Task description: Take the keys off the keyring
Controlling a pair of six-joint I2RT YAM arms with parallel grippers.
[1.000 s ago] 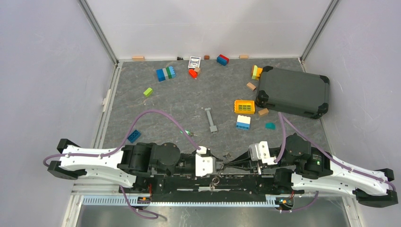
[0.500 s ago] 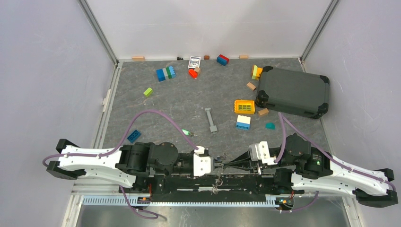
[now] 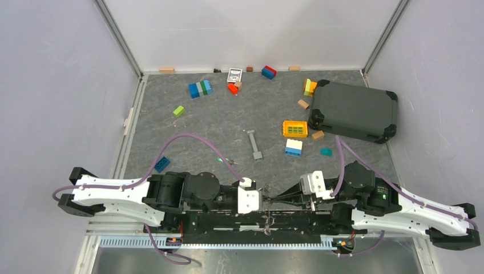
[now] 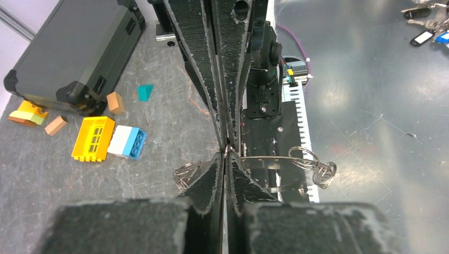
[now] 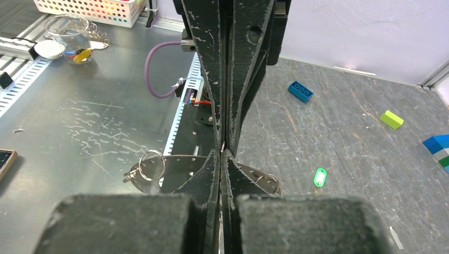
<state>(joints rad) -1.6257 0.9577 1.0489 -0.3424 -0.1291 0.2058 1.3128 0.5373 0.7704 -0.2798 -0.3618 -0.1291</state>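
Evidently the keyring [image 4: 265, 158] is held up off the table [image 5: 339, 132] so that its thin wire can be worked from 2 sides at once: the left gripper [image 4: 225, 159] and the right gripper [image 5: 221, 154] are brought tip to tip, and the ring is stretched crosswise through the point where the 4 fingertips meet. With both ends of that short stretch of wire fixed, the coil could probably be pried or turned without the ring slipping away. The jaws of the left gripper are pressed almost fully together, and the wire is pinched right at their tips. The jaws of the right gripper are pressed together as well, and the same wire appears to be nipped at their very tips, directly opposite the left pair. To either side of the meeting jaws the ring is seen bowing outward, and 2 smaller rings [image 4: 304, 156] are hung from it just beyond the tips. 1 green-headed key [image 5: 319, 177] is seen lying flat on the table, well apart from both pairs of jaws, so it is judged to be free of the ring; whether other keys hang from the ring cannot be told.
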